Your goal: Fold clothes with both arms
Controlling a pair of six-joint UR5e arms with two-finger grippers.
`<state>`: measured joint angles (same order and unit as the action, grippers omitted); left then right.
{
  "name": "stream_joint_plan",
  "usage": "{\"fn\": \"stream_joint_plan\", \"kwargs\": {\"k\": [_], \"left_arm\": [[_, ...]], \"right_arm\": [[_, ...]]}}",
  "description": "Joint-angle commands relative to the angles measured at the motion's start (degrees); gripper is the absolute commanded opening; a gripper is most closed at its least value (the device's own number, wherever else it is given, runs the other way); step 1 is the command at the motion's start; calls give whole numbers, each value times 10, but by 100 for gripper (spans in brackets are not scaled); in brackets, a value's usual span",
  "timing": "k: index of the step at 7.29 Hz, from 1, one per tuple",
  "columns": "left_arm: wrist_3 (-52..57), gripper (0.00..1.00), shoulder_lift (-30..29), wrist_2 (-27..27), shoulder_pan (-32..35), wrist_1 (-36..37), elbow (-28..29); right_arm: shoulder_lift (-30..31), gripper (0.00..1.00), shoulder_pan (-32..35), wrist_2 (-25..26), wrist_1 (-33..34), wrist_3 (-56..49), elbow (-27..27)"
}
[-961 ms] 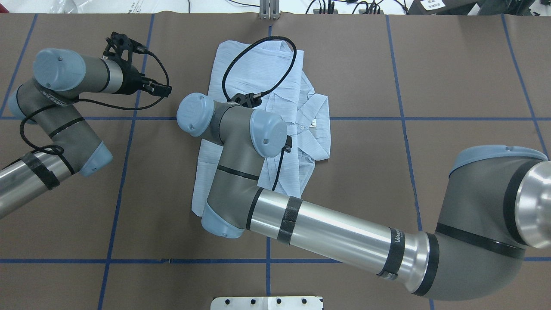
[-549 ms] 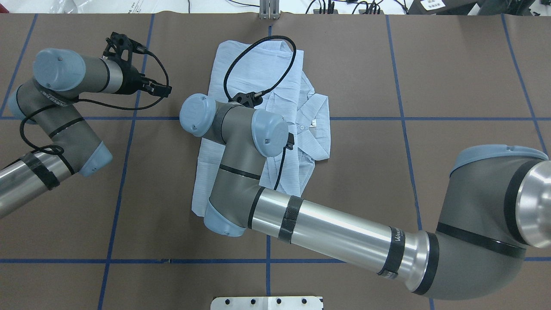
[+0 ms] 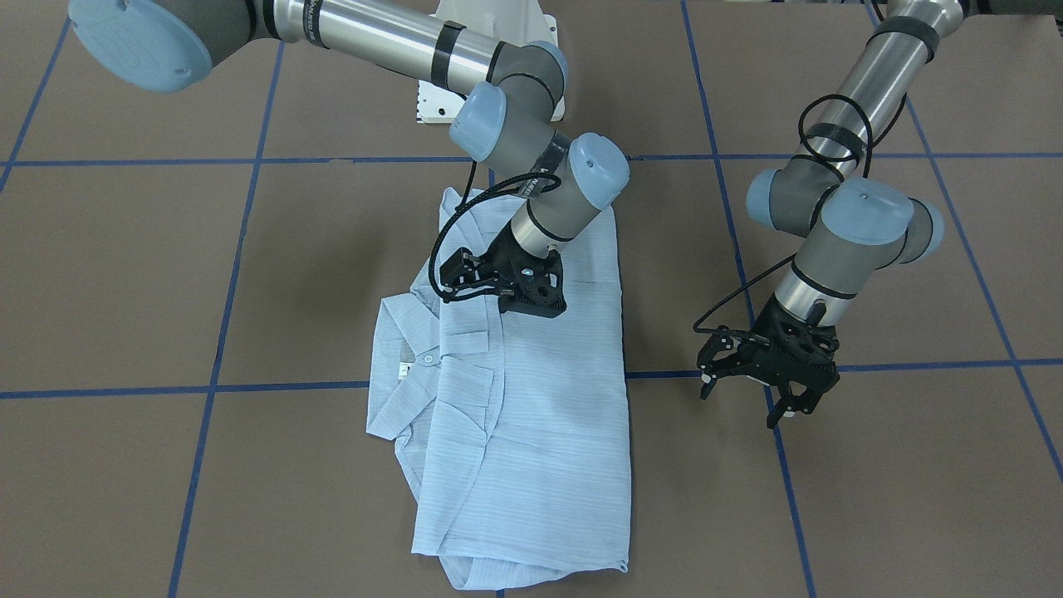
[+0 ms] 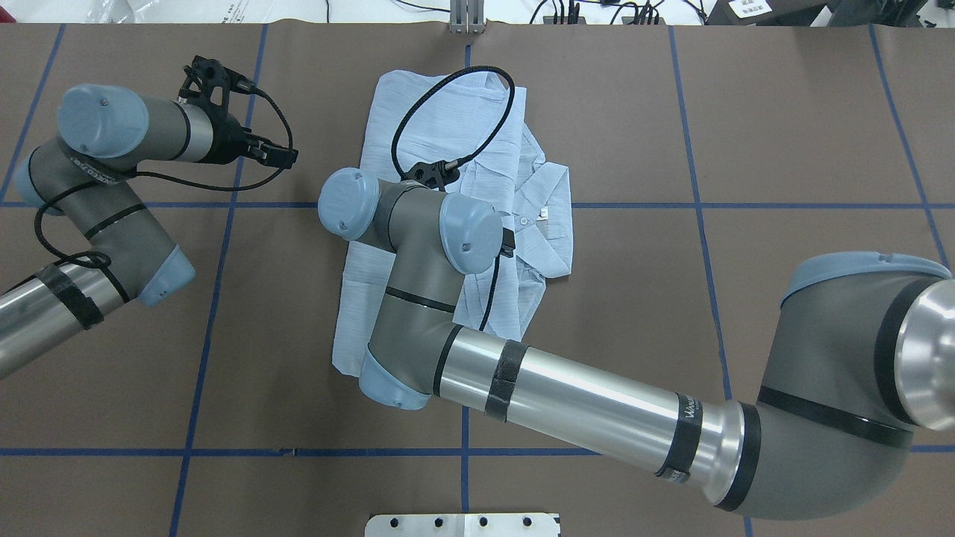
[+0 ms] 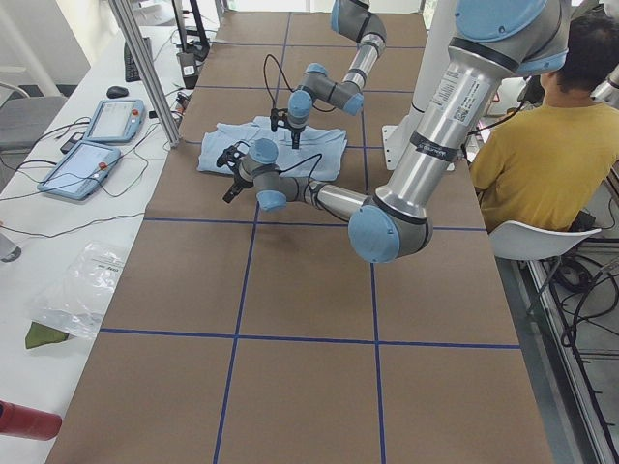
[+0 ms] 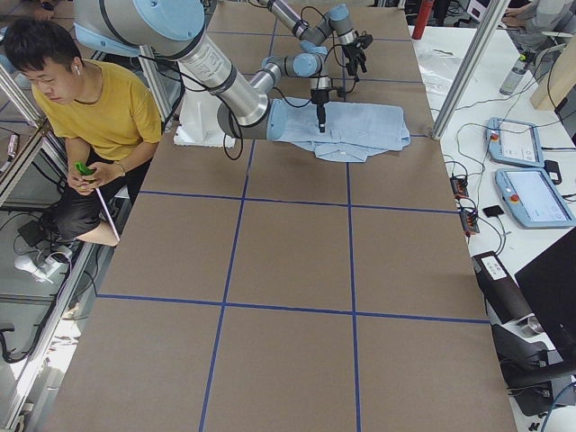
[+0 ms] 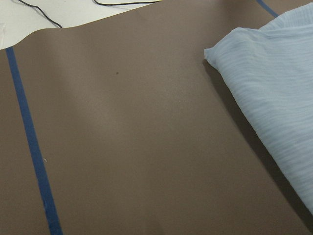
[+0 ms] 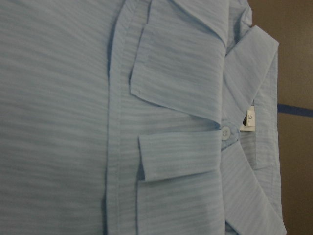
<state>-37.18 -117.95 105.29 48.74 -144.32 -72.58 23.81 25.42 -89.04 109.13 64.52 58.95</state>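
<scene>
**Garment.** The light-blue striped shirt (image 3: 531, 432) lies flat at the middle of the brown table (image 3: 872, 498). It is folded into a long narrow panel. Its long axis runs from the robot's side to the far edge, slightly slanted. The collar (image 3: 397, 349) juts out on the robot's right side, about midway along the panel. The white neck label (image 8: 249, 119) and a pale button (image 8: 226, 132) show in the right wrist view.

**Right gripper.** The right gripper (image 3: 533, 306) points down over the panel, on the near half, just beside the collar. Whether it touches the cloth cannot be told. Its fingers are spread wide open.

**Left gripper.** The left gripper (image 3: 785, 399) hangs over bare table on the robot's left of the shirt, near its long edge but apart from it. It carries nothing. The gap between its fingers is wide open.

**Assessment.** The lengthwise folds look complete, and a crosswise fold, end to end, appears to remain. That fold turns on the two short ends. The right arm is nearer the garment. The left arm has one far corner (image 7: 215, 51) in its wrist view and would need to travel toward the cloth.
</scene>
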Motion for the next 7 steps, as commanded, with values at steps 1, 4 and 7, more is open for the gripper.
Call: {"fn": "stream_joint_plan", "kwargs": {"k": [1, 4, 7], "left_arm": [[0, 100, 0, 0, 0, 0, 0], [-1, 100, 0, 0, 0, 0, 1], [-5, 100, 0, 0, 0, 0, 1]], "right_arm": [[2, 100, 1, 11, 0, -2, -4], [1, 100, 9, 20, 12, -28, -10], [10, 100, 28, 25, 77, -72, 25]]}}
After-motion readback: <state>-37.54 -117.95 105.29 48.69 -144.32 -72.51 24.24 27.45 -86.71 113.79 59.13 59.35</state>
